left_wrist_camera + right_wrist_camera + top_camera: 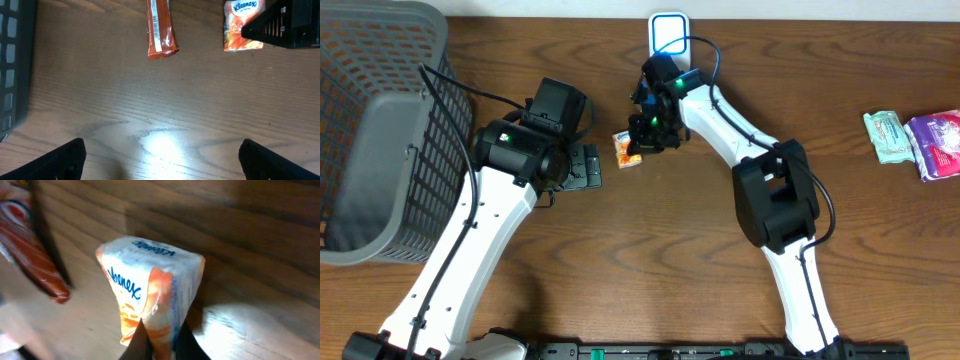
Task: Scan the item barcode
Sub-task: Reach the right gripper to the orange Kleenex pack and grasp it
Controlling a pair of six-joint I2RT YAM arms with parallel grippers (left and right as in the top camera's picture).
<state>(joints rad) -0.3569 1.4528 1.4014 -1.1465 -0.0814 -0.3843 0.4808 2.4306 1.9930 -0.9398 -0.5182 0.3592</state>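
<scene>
- With its tips clamped together on the lower edge of the orange-and-white soft Kleenex tissue packet [150, 280], the right end effector [160, 342] grips it.
- Packet sits mid brown wooden tabletop [100, 100], near a red-orange foil snack bar [160, 27].
- Left end effector [162, 157]: tips wide apart, holding nothing.
- Grey plastic mesh basket [380, 130] at the far left.
</scene>
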